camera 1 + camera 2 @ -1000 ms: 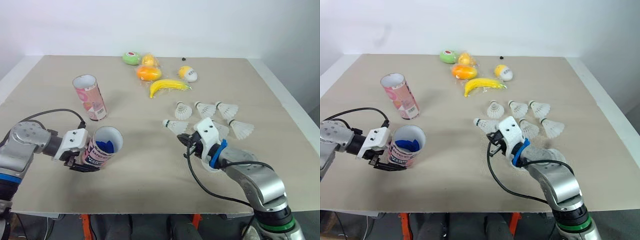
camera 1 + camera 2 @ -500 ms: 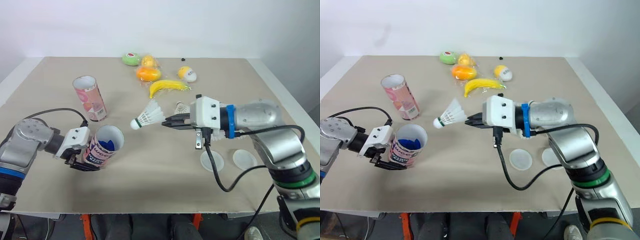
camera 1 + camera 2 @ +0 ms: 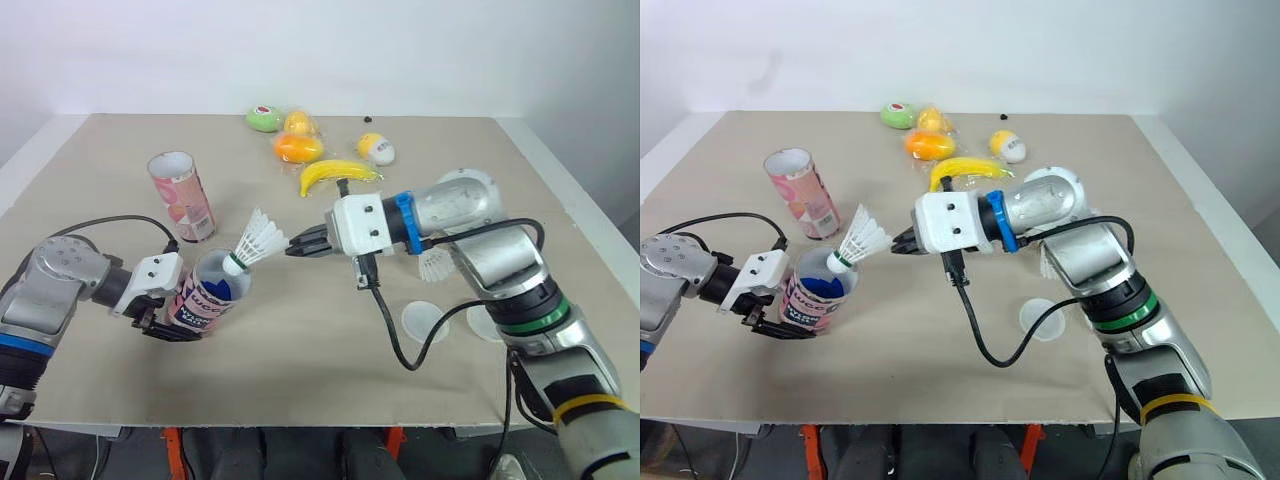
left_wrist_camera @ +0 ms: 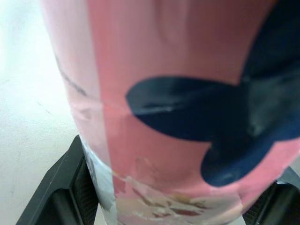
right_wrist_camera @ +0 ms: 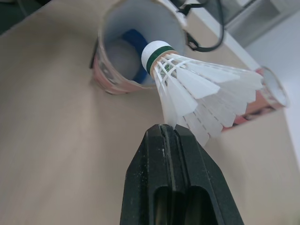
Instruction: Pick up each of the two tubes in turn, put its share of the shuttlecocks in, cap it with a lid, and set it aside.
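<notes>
My left tool (image 3: 168, 324) is clamped on the held tube (image 3: 205, 295), low on its body, one finger (image 4: 58, 199) on each side; tube tilted, open mouth facing up and toward the right; blue piece (image 3: 213, 290) inside, can't tell what it is; second tube (image 3: 182, 196) stands upright on the worktop (image 3: 300, 370) just behind the held one, not touching, mouth open; shuttlecock (image 3: 256, 241) is off the worktop, cork end down at the rim of the held tube's mouth, can't tell if it's past the rim, feathers up and to the right; my right tool (image 3: 291, 247) is pinched closed on the feather edge, fingers pointing left; lid (image 3: 424, 320) flat on the worktop below my right forearm; other lid (image 3: 487, 324) just right of it, partly behind the arm; spare shuttlecock (image 3: 434, 265) lies beyond the forearm; banana (image 3: 338, 172) and orange (image 3: 298, 147) near the far edge, well apart from the tubes.
</notes>
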You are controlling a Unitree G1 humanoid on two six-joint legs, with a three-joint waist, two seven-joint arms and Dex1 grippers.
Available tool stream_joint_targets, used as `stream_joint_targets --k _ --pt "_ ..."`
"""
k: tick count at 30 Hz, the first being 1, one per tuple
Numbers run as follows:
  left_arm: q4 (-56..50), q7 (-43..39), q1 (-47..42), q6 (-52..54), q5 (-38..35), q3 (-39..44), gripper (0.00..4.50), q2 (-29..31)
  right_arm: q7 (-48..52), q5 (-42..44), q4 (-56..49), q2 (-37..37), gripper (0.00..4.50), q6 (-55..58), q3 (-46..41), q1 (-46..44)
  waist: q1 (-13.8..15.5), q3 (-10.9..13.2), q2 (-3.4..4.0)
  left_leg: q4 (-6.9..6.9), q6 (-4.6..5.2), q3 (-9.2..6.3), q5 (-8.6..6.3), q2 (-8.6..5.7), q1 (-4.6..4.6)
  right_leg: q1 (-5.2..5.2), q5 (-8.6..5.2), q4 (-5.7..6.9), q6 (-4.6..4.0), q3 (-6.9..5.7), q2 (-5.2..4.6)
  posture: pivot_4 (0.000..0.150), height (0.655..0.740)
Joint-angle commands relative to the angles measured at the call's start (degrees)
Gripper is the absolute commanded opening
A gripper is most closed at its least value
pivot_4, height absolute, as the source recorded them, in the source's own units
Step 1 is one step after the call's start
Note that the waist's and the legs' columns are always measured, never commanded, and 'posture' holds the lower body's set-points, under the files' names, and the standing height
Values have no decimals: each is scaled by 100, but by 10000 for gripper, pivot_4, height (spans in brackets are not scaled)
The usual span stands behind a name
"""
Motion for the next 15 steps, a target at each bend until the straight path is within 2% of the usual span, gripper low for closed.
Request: stream_joint_targets --k 1,3,4,5,6,7,9,10,15 --pt "-53 -37 86 45 72 -252 33455 -118 129 6 -4 109 570 -42 -40 -262 0 0 0 0 0 0 0 0 0 0 0 0 0 0 0 1500 6917" --pt "-54 -36 83 54 73 -252 33455 -121 264 232 -108 177 6822 303 -79 -307 0 0 0 2 0 1 0 0 0 0 1 0 0 0 0 1500 6917" --pt "-56 -35 82 57 74 -252 33455 -121 408 445 -223 166 8450 502 -131 -319 0 0 0 2 0 0 0 0 0 0 1 0 0 0 0 1500 6917" --pt "-59 -31 81 59 75 -251 33455 -122 484 629 -302 173 12402 690 -204 -340 0 0 0 2 0 0 0 0 1 0 1 1 0 0 0 1500 6917" --pt "-68 -34 88 64 68 -244 33455 -114 529 1015 -399 205 18597 1050 -384 -384 0 0 0 2 0 -1 0 0 0 1 0 1 -1 0 0 1500 6917" --pt "-76 -33 95 67 64 -237 33455 -109 521 1405 -467 245 21585 1404 -586 -424 1 0 0 2 0 -1 0 0 0 2 0 1 -1 0 -1 1500 6917" --pt "-83 -31 105 66 60 -229 33455 -104 474 1982 -490 276 31446 1953 -922 -459 0 0 0 2 0 -2 0 0 0 2 1 2 0 0 -1 1500 6917" --pt "-93 -29 112 69 59 -229 33455 -102 447 2126 -456 242 34033 2112 -1036 -430 1 0 0 2 0 -4 0 0 0 3 3 4 2 0 -1 1500 6917" --pt "-153 2 166 88 34 -208 33455 -84 -702 1303 -50 21 34033 1997 -1276 385 2 -8 -9 4 0 -5 0 -1 6 8 -1 3 -3 -2 -1 1500 6917"
